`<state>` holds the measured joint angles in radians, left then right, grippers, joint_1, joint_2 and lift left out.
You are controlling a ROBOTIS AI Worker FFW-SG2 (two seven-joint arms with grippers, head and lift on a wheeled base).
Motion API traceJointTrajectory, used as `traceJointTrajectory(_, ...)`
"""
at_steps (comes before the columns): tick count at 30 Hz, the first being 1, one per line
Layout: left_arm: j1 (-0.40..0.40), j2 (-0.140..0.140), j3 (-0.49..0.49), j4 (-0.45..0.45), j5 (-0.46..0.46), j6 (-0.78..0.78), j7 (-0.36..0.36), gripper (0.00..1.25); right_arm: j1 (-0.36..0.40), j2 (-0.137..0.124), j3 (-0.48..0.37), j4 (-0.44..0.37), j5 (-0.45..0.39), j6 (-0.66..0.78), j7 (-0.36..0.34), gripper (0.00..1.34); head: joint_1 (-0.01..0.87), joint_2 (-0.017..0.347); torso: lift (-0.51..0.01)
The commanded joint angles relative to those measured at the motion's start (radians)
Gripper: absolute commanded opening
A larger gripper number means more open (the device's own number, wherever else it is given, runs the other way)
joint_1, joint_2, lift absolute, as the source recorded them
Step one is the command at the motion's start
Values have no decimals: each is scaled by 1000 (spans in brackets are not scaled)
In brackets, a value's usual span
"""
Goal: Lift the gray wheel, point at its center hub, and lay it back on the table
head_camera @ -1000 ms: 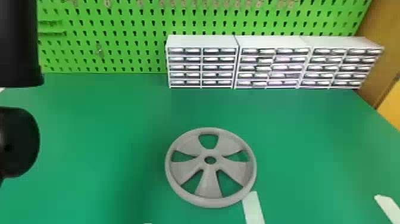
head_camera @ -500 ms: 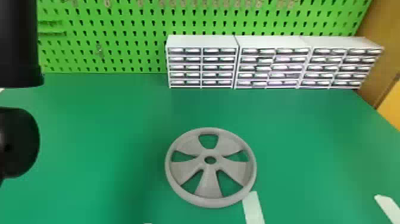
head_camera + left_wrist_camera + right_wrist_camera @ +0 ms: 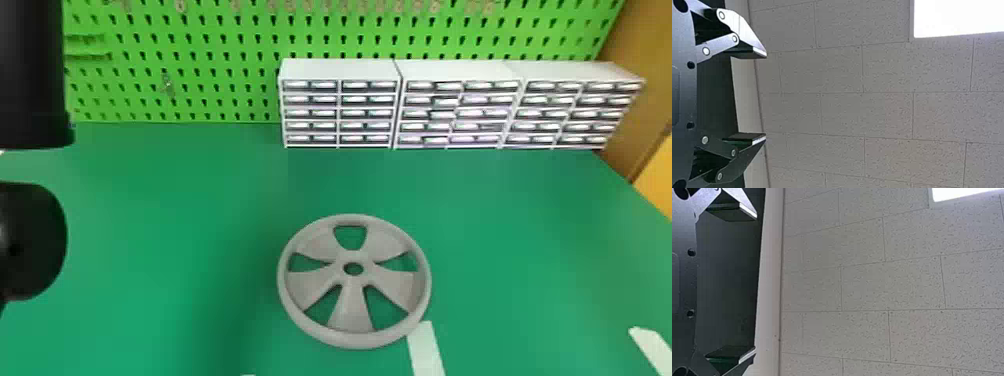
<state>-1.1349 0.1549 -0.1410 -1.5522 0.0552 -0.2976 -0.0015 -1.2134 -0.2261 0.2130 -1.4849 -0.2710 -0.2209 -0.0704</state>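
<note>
Gray wheel (image 3: 351, 305) lies flat on the green table (image 3: 525, 240), near side, roughly mid-width. Five spokes, open center hub, table color showing through the gaps. White strip (image 3: 427, 355) meets its near right rim; can't tell if it runs under. Second white strip (image 3: 655, 345) sits at the near right, well apart from the wheel.

Far side: three white drawer units (image 3: 339, 112) stand side by side on the table, from about the middle toward the right. Wheel is well apart from them. Drawers are in stacked rows, clear-looking fronts. Green pegboard (image 3: 225, 35) rises behind them, small metal hook (image 3: 167, 85) on its left part, row of grayish bits along the top, too blurred to name. Brown panel (image 3: 632, 45) at far right, yellow surface (image 3: 660, 172) just beside it.

Black left arm (image 3: 35, 75) blocks the view of the table's left side, upper piece plus a rounded lower piece, both well apart from the wheel.

Left gripper (image 3: 766, 96): jaws spread, gap between the tips, tiled ceiling (image 3: 887, 117) and bright light panel (image 3: 959, 17) beyond. Right gripper (image 3: 755, 283): jaws also spread wide, same sort of tiles and a corner of bright light beyond. Both grippers are away from the wheel.
</note>
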Motion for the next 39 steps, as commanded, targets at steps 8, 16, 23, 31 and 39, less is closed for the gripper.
traceJointTrajectory(8,17,2,9,-6,-5,0,5,742,3,-2,0,-2,1,2,-2,1224,692,48,-96)
traceJointTrajectory(16,61,9,11,-5,-14,23,17,742,35,-4,3,0,4,74,-3,1223,692,48,-96)
traceJointTrajectory(23,124,17,18,9,-15,41,28,742,101,-13,19,34,-19,100,-19,1223,692,48,-96)
traceJointTrajectory(31,218,17,34,38,-12,69,32,739,206,-13,9,46,-60,163,-28,1227,692,48,-96)
traceJointTrajectory(39,345,-2,63,72,8,71,52,739,313,-12,16,74,-82,204,-32,1224,692,48,-96)
